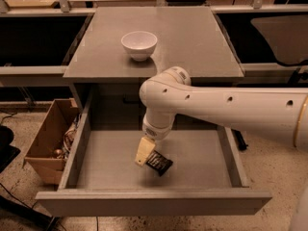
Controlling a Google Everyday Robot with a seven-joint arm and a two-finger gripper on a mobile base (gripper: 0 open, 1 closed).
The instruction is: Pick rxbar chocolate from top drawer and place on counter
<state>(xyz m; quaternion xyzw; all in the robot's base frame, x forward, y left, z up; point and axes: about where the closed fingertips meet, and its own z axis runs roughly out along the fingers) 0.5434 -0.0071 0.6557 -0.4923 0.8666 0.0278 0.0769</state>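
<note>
The top drawer [96, 179] is pulled open below the grey counter [192, 37]. The rxbar chocolate [160, 163], a small dark bar, lies flat on the drawer floor near the middle front. My gripper [143, 154], with pale yellowish fingers, reaches down into the drawer and sits right at the bar's left end, partly covering it. My white arm crosses from the right over the drawer's back half.
A white bowl [139, 44] stands on the counter's left part. A brown cardboard box [44, 143] with clutter sits on the floor left of the drawer. Tan tabletops and dark shelves lie behind and to both sides.
</note>
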